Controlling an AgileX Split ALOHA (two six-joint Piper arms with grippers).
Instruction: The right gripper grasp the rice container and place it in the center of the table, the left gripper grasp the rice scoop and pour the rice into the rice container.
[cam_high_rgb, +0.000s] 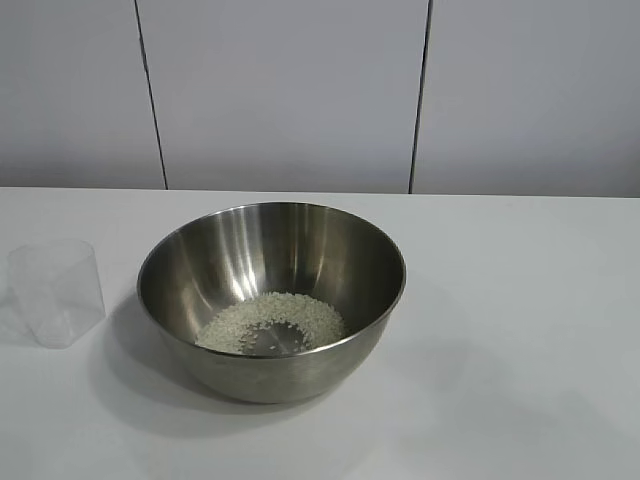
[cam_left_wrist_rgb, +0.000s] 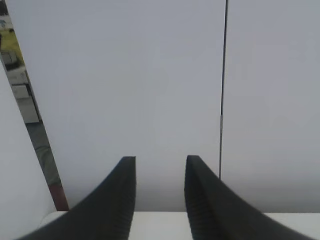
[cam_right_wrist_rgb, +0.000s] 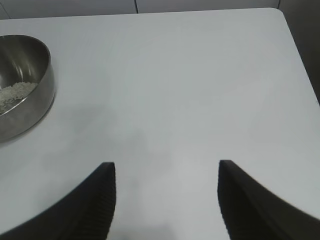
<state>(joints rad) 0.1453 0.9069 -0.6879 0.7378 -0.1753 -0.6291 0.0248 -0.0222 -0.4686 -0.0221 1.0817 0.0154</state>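
- We see the left gripper (cam_left_wrist_rgb: 160, 200) with its fingers (cam_left_wrist_rgb: 117, 205) parted narrowly, nothing between them, facing a pale wall panel above the worktop edge.
- The right gripper (cam_right_wrist_rgb: 165, 200) has its fingers (cam_right_wrist_rgb: 97, 200) spread wide and empty over bare worktop (cam_right_wrist_rgb: 175, 90).
- The rice container (cam_high_rgb: 271, 298) stands mid-worktop, rice (cam_high_rgb: 270, 322) at its bottom.
- The rice scoop (cam_high_rgb: 55, 292) stands just beside it, empty.

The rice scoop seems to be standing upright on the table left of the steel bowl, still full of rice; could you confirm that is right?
Not quite: the rice scoop is empty. In the exterior view it stands upright on the table left of the steel bowl, and the rice lies in the bowl.
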